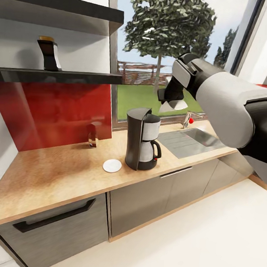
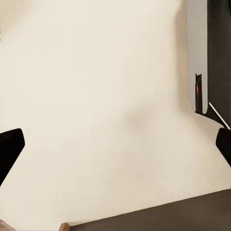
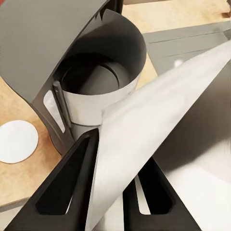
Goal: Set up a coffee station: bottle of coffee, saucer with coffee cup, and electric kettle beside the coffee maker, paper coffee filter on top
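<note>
White paper is pinched in my right tool (image 3: 108, 168): its two black fingers are closed on the paper coffee filter (image 3: 159, 120), which fans out from between them toward the open top of the coffee maker (image 3: 96, 77). From the head view, that tool (image 1: 170, 101) hangs above and a little to the right of the coffee maker (image 1: 142, 139), not yet over it. The machine stands on the countertop (image 1: 59, 164) with the saucer (image 1: 112, 165) just beside it on the left, while the bottle of coffee (image 1: 48, 54) sits up on the kitchen shelf (image 1: 73, 76), far left. To do this step well, I judge I should carry the filter leftward until it is centred over the round grey well under the raised lid, keep it clear of that lid, then lower slowly so the paper settles on the top rim before I let go; dropping it from here would likely miss toward the sink side. Thin paper may cling or drift, so a low release seems wiser. My left tool (image 2: 115, 144) has its fingertips spread wide with nothing between them, facing a plain pale surface.
</note>
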Controlling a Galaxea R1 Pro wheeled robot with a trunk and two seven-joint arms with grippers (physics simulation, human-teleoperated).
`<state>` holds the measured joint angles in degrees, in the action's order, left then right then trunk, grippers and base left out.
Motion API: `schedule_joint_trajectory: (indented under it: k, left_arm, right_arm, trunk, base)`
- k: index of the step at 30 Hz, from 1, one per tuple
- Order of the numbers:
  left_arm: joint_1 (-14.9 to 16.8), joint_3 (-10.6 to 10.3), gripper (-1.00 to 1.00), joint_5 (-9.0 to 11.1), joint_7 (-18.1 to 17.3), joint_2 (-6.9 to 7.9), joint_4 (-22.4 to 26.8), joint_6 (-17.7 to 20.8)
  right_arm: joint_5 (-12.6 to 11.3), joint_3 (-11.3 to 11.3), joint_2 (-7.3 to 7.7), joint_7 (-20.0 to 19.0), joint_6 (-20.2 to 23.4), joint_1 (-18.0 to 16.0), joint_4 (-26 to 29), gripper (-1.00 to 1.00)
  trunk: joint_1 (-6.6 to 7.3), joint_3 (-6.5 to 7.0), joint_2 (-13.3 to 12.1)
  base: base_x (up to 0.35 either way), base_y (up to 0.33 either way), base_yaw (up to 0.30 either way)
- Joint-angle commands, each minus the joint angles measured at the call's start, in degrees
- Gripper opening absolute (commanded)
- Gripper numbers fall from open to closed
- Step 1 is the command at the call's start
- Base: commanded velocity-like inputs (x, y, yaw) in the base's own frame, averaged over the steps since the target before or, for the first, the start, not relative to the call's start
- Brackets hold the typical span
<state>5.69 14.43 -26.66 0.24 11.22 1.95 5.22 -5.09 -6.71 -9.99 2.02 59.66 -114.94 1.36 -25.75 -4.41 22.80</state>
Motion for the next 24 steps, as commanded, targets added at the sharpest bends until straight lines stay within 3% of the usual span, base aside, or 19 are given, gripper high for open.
schedule_joint_trajectory:
  k: [1, 24]
  left_arm:
    - [0.0, 0.5, 1.0, -0.6, 0.0, -0.02, 0.1, 0.2]
    - [0.0, 0.5, 1.0, -0.6, 0.1, 0.03, 0.2, 0.2]
  right_arm:
    - [-0.6, -0.4, -0.01, 0.3, 0.2, 0.0, 0.0, -1.0]
    - [-0.6, -0.5, -0.01, 0.2, 0.2, 2.2, 0.1, -1.0]
  trunk:
    - [-0.03, -0.14, 0.1]
    - [-0.03, -1.67, 0.1]
  base:
    - [0.0, 0.0, 0.006]
    - [0.0, 0.0, 0.016]
